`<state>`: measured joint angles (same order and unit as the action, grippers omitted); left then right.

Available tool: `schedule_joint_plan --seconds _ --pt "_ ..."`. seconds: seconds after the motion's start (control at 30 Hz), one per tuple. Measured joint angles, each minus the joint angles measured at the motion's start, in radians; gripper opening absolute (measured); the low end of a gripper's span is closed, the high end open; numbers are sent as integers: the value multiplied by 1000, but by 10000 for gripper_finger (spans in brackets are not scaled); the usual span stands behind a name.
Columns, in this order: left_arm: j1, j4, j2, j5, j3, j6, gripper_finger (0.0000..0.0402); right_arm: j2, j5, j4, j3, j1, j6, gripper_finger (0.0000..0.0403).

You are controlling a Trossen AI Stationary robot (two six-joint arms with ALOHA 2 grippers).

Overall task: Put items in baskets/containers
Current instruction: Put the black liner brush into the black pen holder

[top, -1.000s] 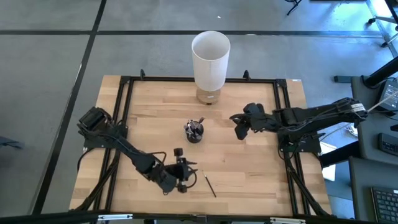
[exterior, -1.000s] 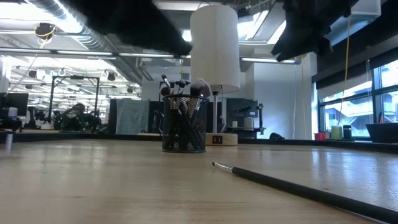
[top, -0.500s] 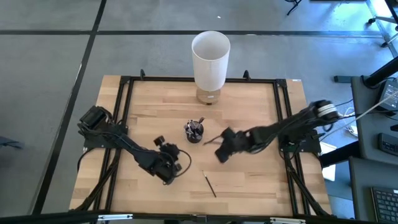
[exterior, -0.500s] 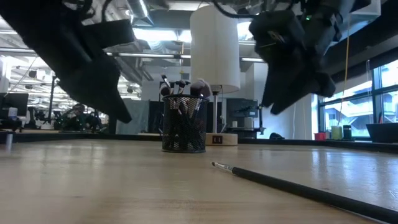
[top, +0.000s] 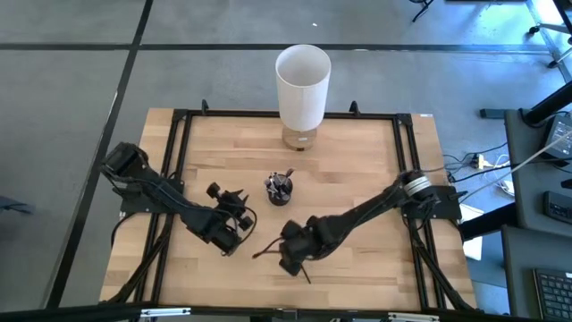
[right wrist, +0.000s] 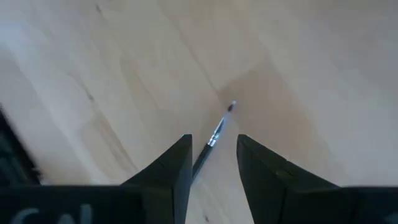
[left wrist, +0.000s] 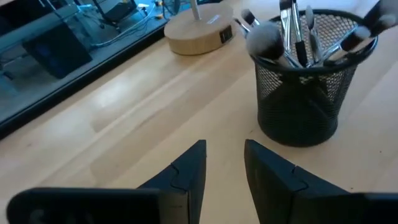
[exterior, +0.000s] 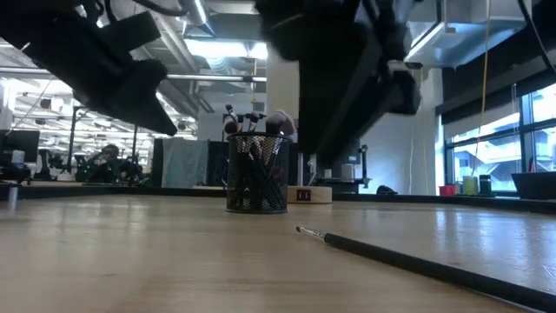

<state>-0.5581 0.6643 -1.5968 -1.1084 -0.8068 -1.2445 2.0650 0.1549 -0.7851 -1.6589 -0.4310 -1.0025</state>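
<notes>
A small dark mesh cup (top: 280, 189) stands mid-table with several makeup brushes upright in it, and shows close up in the left wrist view (left wrist: 305, 93). One thin dark brush (top: 306, 274) lies flat on the table near the near edge (exterior: 391, 255). My right gripper (top: 290, 255) hovers over that brush, open. In its wrist view the brush's pale tip end (right wrist: 217, 130) lies between the two fingers (right wrist: 213, 149), apart from both. My left gripper (top: 234, 210) is open left of the cup (left wrist: 224, 155) and holds nothing.
A tall white cylinder (top: 302, 85) on a wooden base stands at the far edge behind the cup. A black frame (top: 179, 143) borders the table. Bare wood lies between the cup and the lone brush, and toward the right side.
My right gripper has swept from the table's right side toward the near edge and left, coming down over the lone brush. My left gripper has drawn back from beside that brush toward the far left. The brush and the cup have stayed put.
</notes>
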Motion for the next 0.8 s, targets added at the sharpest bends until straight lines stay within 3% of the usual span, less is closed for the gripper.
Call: schedule_joint_plan --seconds 0.33,0.63,0.8 --pt "-73 -4 13 53 53 -67 104 176 -79 -136 -162 -4 86 126" --pt "-130 -13 13 113 53 -147 104 171 -79 -173 -109 -4 89 123" --pt "-166 -13 13 110 53 -186 104 165 -108 -134 -45 -3 91 83"
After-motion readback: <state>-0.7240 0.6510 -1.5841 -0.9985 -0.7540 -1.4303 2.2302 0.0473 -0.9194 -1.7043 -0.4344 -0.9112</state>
